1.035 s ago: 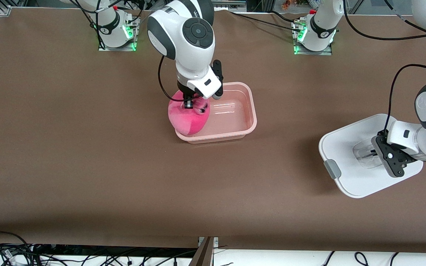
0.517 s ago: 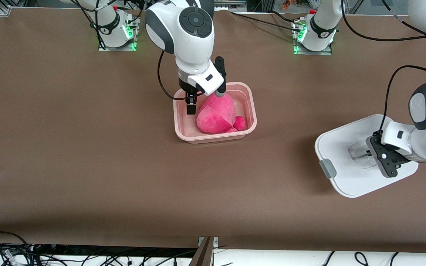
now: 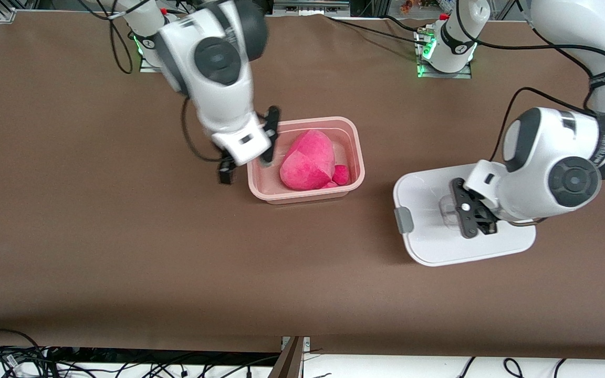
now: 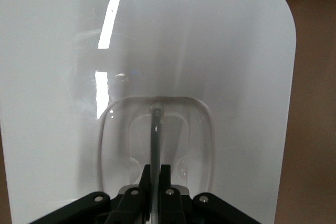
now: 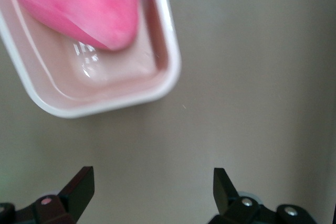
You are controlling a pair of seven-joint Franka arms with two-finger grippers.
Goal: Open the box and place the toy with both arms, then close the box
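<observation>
Left wrist view shows the left pincer (image 4: 153, 174) clamped on the stiff, light lid's (image 4: 63, 77) clear handle (image 4: 156, 129), its best hold; the right pincer (image 5: 152, 187) gapes empty beside the box (image 3: 357, 157) cradling the soft toy (image 3: 308, 168).

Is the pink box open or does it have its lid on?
Open. The box has no lid on it, and the toy shows inside. The left hand holds the lid apart from it.
</observation>
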